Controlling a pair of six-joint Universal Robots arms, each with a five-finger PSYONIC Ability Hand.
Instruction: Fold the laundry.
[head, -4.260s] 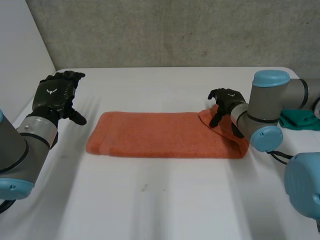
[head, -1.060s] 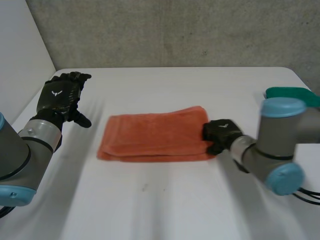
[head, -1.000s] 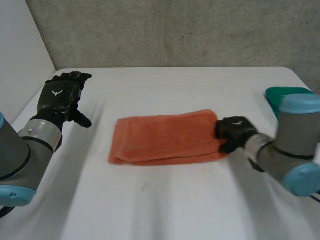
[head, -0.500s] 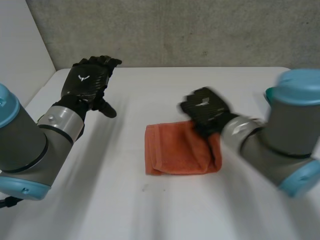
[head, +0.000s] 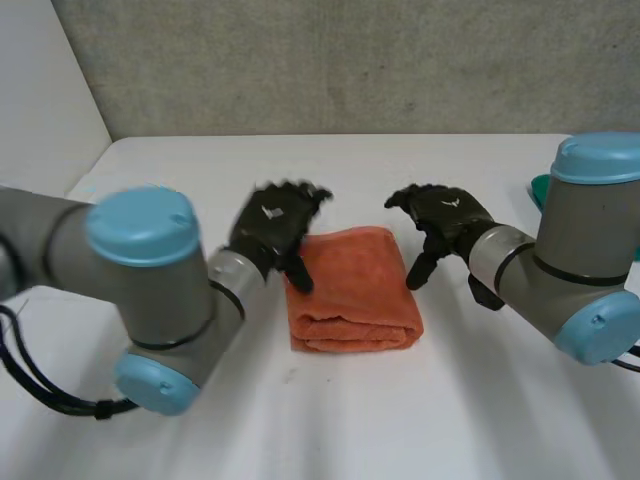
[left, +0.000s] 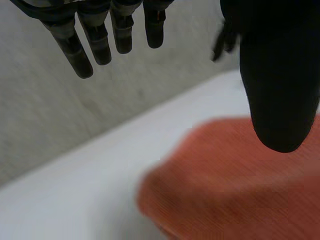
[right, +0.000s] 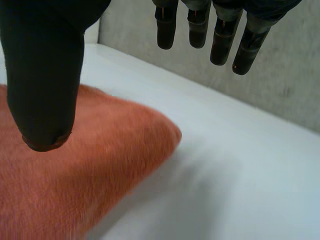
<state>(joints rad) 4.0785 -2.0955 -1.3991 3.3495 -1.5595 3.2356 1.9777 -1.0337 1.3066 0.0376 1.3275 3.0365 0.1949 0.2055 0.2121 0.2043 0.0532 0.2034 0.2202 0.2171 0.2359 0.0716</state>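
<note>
An orange towel (head: 352, 290) lies folded into a small thick rectangle in the middle of the white table (head: 330, 420). My left hand (head: 272, 228) hovers open at the towel's left far corner, thumb over the cloth; in the left wrist view its fingers (left: 95, 42) are straight above bare table. My right hand (head: 440, 222) stands open just off the towel's right far corner, holding nothing. In the right wrist view its thumb (right: 45, 90) hangs over the towel (right: 85, 165) and its fingers (right: 220, 35) are spread above bare table.
A teal cloth (head: 541, 188) peeks out at the table's right edge behind my right arm (head: 590, 260). A grey wall (head: 330, 60) runs along the table's far edge. My left arm (head: 150, 290) reaches across the near left of the table.
The right hand has let go of the towel after folding it over leftward and has drawn back to the right. The left hand has swung in from the far left to the towel's left corner.
</note>
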